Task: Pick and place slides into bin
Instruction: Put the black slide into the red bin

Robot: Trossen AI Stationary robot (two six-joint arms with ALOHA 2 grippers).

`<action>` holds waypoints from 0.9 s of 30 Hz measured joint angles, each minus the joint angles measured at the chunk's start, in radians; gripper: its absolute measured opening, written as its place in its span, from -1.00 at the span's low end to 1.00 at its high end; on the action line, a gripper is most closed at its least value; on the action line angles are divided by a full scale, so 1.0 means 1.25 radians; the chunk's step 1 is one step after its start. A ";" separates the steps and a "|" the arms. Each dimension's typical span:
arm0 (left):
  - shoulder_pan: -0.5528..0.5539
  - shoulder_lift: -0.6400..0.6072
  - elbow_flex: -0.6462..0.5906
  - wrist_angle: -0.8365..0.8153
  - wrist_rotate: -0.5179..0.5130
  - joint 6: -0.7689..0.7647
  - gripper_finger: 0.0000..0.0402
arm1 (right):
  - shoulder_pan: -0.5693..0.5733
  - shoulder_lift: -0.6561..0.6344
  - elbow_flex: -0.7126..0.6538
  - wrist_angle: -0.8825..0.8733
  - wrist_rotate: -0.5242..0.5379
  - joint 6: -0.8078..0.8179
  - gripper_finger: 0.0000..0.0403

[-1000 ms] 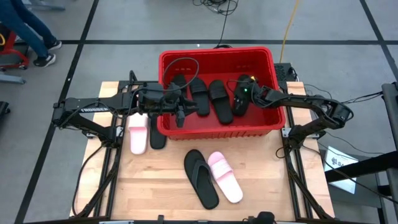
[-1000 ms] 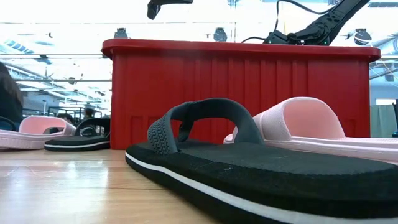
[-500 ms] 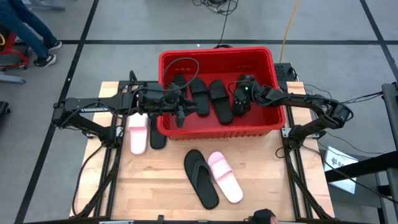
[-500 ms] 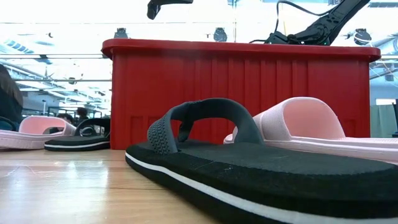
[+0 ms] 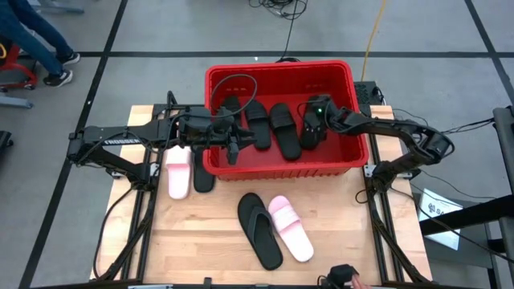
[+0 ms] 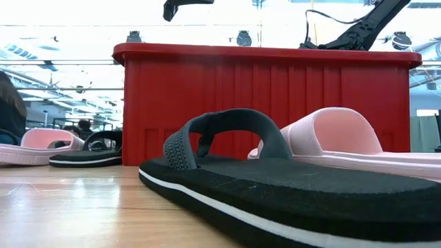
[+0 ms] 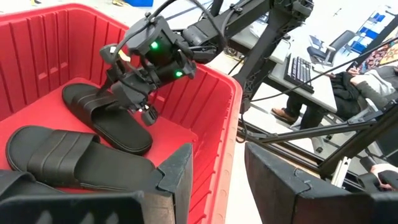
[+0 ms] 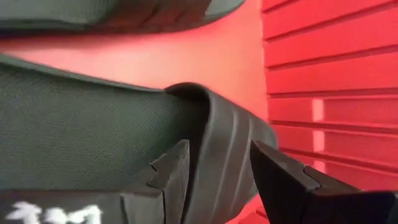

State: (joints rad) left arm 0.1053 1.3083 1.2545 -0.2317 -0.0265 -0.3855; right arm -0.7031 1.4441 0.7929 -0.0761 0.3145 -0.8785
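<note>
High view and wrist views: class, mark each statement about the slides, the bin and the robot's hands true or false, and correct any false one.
1. Two pink slides lie on the table, outside the red bin. True.
2. The bin holds no slides. False: several black slides lie inside it.
3. The right hand is over the bin, with its fingers either side of a black slide's strap. True.
4. The left hand hangs over the bare table. False: it is over the bin's left part, open and empty.
5. A black thong slide lies beside a pink one in front of the bin. True.
</note>
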 joint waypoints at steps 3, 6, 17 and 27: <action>0.000 0.000 0.000 0.000 0.000 -0.001 -0.30 | -0.003 0.017 0.000 -0.002 0.000 0.000 -0.20; 0.000 0.000 0.000 0.003 0.000 -0.001 -0.30 | -0.003 0.033 0.000 0.005 0.008 -0.007 -0.20; 0.000 0.000 0.000 0.005 -0.001 -0.004 -0.30 | -0.003 0.046 -0.001 0.092 0.060 -0.005 -0.81; 0.000 0.000 0.000 0.005 -0.001 -0.009 -0.30 | 0.024 0.045 -0.001 0.102 0.013 -0.060 -0.98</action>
State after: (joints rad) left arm 0.1054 1.3083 1.2545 -0.2258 -0.0279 -0.3973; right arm -0.6732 1.5007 0.7921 0.0513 0.3304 -0.9535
